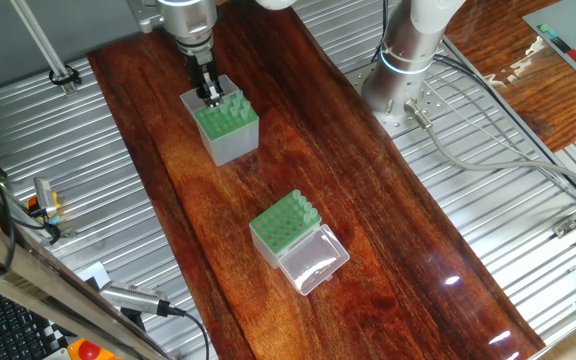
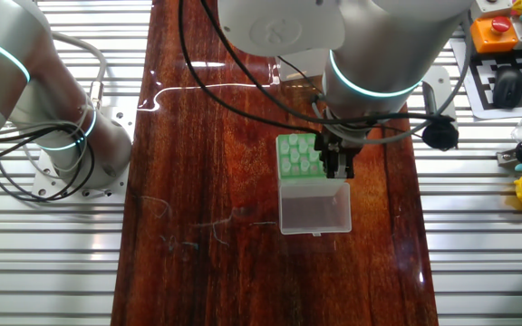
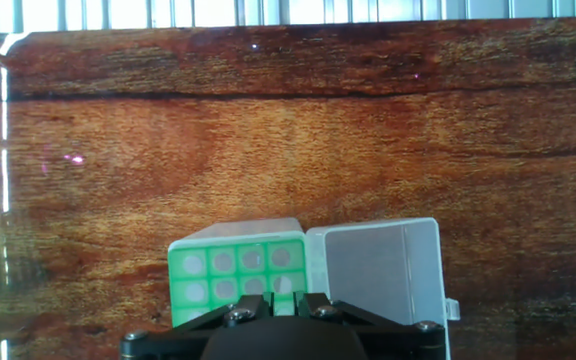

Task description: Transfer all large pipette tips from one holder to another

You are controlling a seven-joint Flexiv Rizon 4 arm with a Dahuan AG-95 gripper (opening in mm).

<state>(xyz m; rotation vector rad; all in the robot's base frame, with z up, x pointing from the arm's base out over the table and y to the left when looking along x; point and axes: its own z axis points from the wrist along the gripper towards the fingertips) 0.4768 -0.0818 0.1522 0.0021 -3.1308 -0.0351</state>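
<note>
Both boxes have green tops dotted with pale round holes: the taller box (image 1: 226, 128) grey-sided, the shorter box (image 1: 286, 226) clear-lidded; the worktop (image 1: 368, 200) streaky reddish-brown.

My arm reaches in from the top of one fixed view, its silver wrist pointing straight down over the wooden table. My gripper (image 1: 209, 96) hangs vertically beneath it, the two black fingers (image 1: 206, 86) drawn close together with only a narrow gap between their tips. In the other fixed view the white forearm fills the upper frame, a glowing ring around the wrist joint, and my gripper (image 2: 339, 163) shows as a dark block under it. The hand view catches the black fingers and their tips at the bottom edge. Whether the tips clamp anything cannot be told.
</note>
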